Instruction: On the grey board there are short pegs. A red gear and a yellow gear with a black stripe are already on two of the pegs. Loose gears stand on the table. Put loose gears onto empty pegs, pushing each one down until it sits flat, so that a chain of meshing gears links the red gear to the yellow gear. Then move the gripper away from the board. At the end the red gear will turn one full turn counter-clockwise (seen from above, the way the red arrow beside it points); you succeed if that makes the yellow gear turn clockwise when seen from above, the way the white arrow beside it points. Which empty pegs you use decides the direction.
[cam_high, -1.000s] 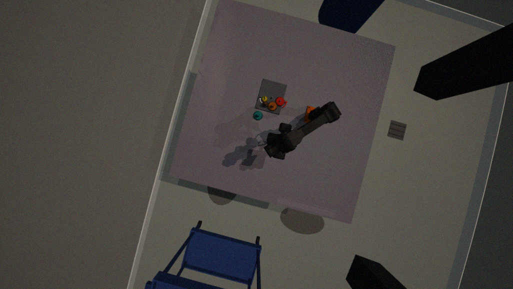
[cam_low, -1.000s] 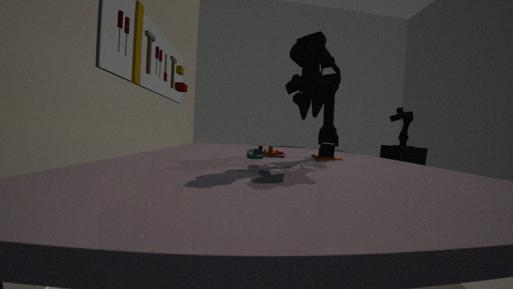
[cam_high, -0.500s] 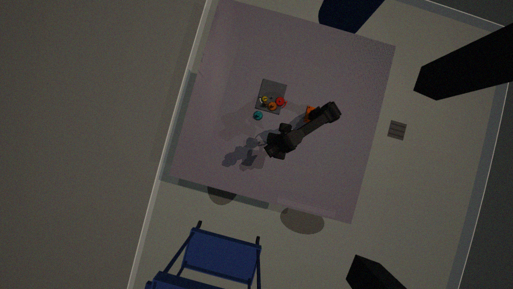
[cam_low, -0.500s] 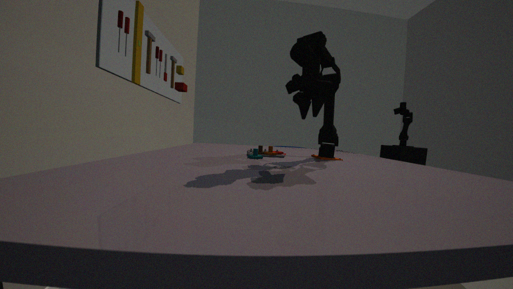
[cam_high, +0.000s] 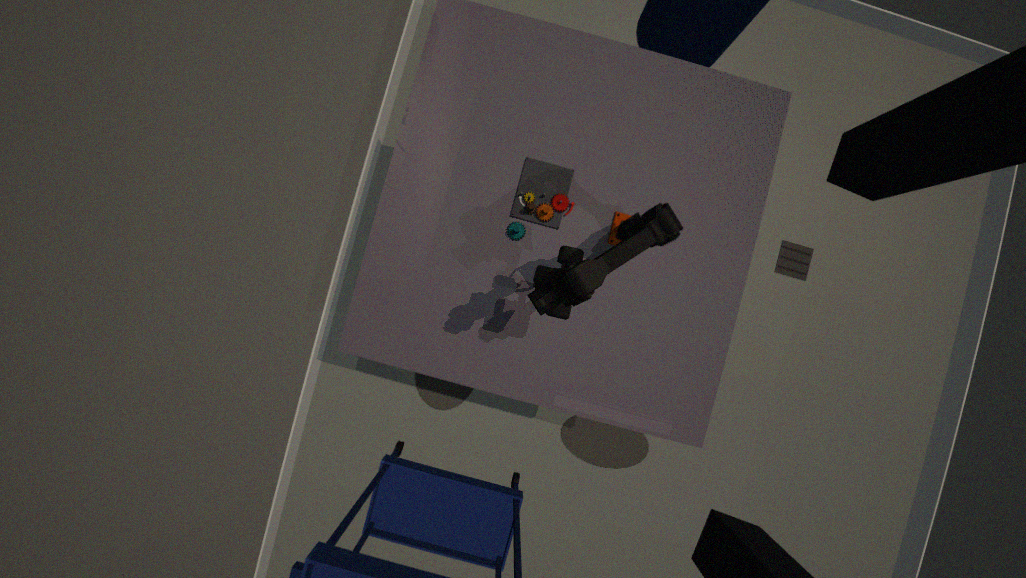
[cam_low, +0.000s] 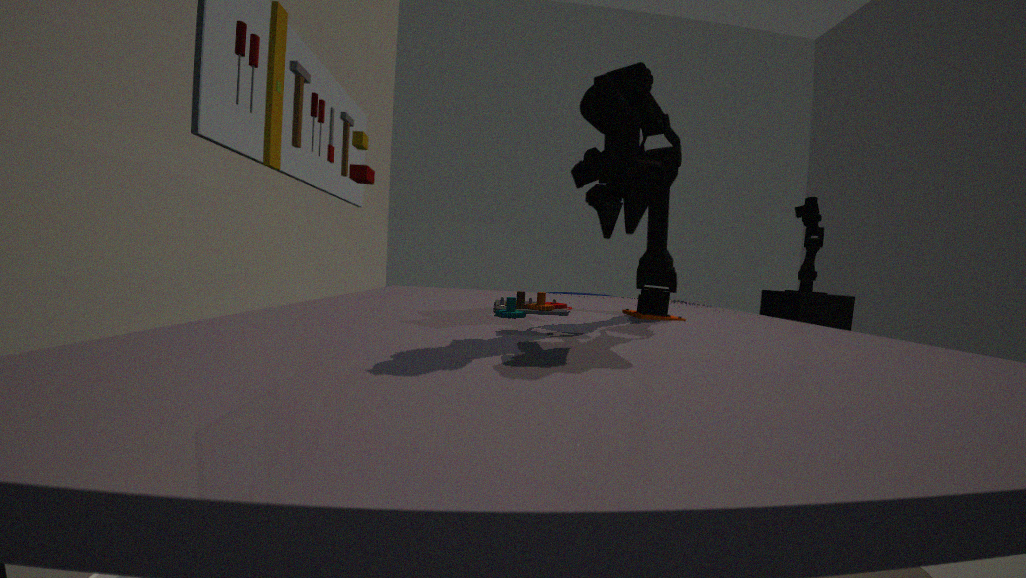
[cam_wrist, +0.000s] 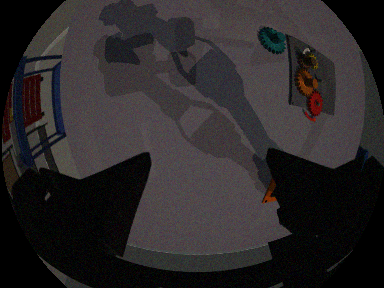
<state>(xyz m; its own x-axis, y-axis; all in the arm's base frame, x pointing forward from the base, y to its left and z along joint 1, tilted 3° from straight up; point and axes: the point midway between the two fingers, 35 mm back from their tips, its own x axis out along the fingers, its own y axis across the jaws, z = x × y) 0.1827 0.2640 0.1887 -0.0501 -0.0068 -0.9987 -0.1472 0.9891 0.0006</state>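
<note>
The grey board (cam_high: 549, 173) (cam_wrist: 327, 75) carries the red gear (cam_high: 560, 203) (cam_wrist: 315, 104) and the yellow gear (cam_high: 527, 194) (cam_wrist: 311, 61). An orange gear (cam_high: 544, 212) (cam_low: 541, 301) (cam_wrist: 304, 82) sits beside the red gear, their teeth appearing to meet. A small dark brown gear (cam_high: 528, 208) (cam_low: 521, 299) appears between orange and yellow; its meshing is too small to tell. A teal gear (cam_high: 515, 231) (cam_low: 510, 310) (cam_wrist: 272, 40) stands on the table just off the board. My gripper (cam_low: 618, 233) (cam_wrist: 211, 156) is open and empty, high above the table and away from the board.
The arm's orange base plate (cam_high: 616, 227) (cam_low: 654, 316) (cam_wrist: 269, 195) is on the table (cam_high: 631, 344) (cam_low: 574, 445), right of the board in the top view. A small dark peg (cam_high: 542, 195) shows between the yellow and red gears. A blue chair (cam_high: 441, 509) stands beyond the table's edge.
</note>
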